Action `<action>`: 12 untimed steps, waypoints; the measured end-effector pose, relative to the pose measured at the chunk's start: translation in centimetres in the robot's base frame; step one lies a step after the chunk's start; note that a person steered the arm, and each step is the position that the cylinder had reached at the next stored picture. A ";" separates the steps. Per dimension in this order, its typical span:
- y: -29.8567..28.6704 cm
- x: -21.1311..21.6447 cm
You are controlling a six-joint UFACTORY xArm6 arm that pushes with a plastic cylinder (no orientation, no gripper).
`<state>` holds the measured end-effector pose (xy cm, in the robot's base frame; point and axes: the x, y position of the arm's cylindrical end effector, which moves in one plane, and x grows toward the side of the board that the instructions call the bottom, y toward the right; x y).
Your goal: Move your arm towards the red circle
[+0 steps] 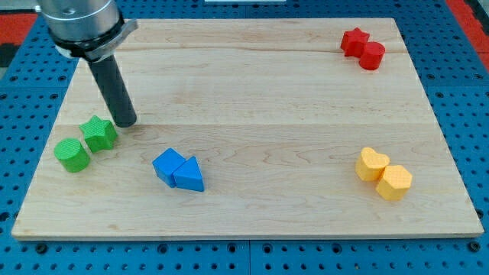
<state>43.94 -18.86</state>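
The red circle (372,56) is a short red cylinder at the view's top right, touching a red star (353,40) on its left. My tip (127,122) rests on the wooden board (252,99) at the view's left, far from the red circle. It stands just right of and above a green star (99,133). A green cylinder (72,154) sits at the lower left of the green star.
A blue cube (167,164) and a blue triangle (189,175) touch each other at the view's lower middle. A yellow heart (372,164) and a yellow hexagon (395,182) touch at the lower right. A blue pegboard surrounds the board.
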 end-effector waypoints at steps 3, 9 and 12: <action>0.3 -0.5; 38.1 -8.1; 38.5 -8.1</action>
